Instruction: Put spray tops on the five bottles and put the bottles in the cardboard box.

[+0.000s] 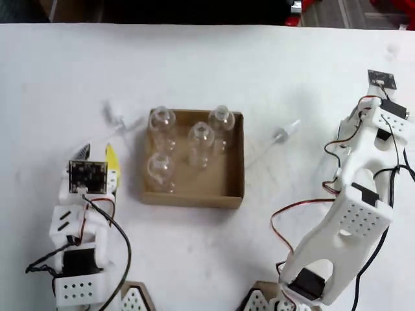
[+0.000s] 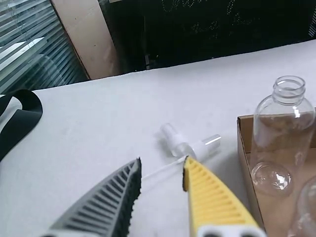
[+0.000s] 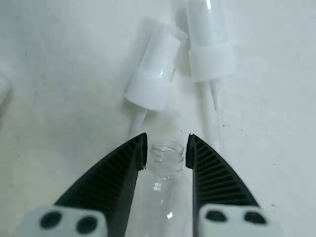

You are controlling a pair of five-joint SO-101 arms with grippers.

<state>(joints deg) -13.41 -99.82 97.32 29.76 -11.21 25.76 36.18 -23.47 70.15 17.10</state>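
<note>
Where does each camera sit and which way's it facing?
High view: above the table, looking down at the box of bottles; left arm and right arm show.
Left wrist view: on the left arm, facing across the table past the open left end effector to a spray top.
Right wrist view: on the right arm, facing down; right end effector grips a bottle beside two spray tops.
Shared: high and left wrist views show the box and that spray top.

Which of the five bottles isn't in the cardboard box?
The bottle gripped by the right claw; the other four bottles stand inside the cardboard box.
</note>
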